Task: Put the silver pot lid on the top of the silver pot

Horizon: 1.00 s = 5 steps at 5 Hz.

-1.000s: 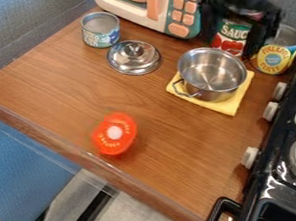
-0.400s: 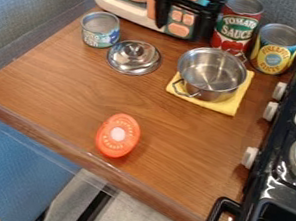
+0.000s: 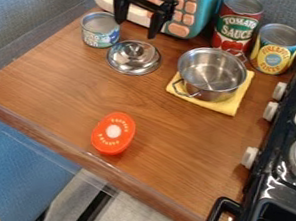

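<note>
We start with the wooden counter (image 3: 66,83), and at its far side the toy microwave (image 3: 201,13), in front of which our black gripper (image 3: 135,29) hangs, its fingers spread well apart and nothing between them. The silver pot (image 3: 211,72) stands upright and uncovered on a yellow cloth (image 3: 226,105), off to the view's right of the silver lid (image 3: 123,62), which lies on the bare wood with its knob (image 3: 136,51) up, just beside the small can (image 3: 100,30). What matters most to us is how lid and gripper line up: the lid lies lower than the fingertips and nearer the camera, almost straight down the view from them, with hardly any offset sideways. The lid is round, so we have no long axis to match; we judge that we need to come toward the camera and down, until the fingers straddle the knob, and only then close
</note>
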Each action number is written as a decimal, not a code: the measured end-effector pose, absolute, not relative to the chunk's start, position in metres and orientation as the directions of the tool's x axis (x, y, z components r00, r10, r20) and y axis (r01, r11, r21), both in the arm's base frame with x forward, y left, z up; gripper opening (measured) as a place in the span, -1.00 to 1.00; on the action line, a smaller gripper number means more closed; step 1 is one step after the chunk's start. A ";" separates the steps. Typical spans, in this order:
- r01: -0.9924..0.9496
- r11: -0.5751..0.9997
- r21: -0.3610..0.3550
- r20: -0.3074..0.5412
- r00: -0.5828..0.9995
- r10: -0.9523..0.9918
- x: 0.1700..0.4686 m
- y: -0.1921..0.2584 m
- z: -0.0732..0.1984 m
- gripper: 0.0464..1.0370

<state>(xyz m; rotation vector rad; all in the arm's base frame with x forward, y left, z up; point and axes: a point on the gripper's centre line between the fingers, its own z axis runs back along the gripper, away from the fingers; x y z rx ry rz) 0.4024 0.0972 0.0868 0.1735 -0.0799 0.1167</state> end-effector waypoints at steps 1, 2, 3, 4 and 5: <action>-0.144 0.979 0.144 0.080 0.988 0.133 0.404 0.100 0.072 0.93; -0.165 0.979 0.116 0.054 0.986 0.160 0.405 0.098 0.052 0.93; -0.196 0.974 0.114 0.033 0.981 0.194 0.403 0.102 0.041 0.93; -0.205 0.973 0.109 0.038 0.979 0.202 0.406 0.102 0.041 0.82; -0.201 0.974 0.103 0.048 0.979 0.197 0.408 0.101 0.041 0.24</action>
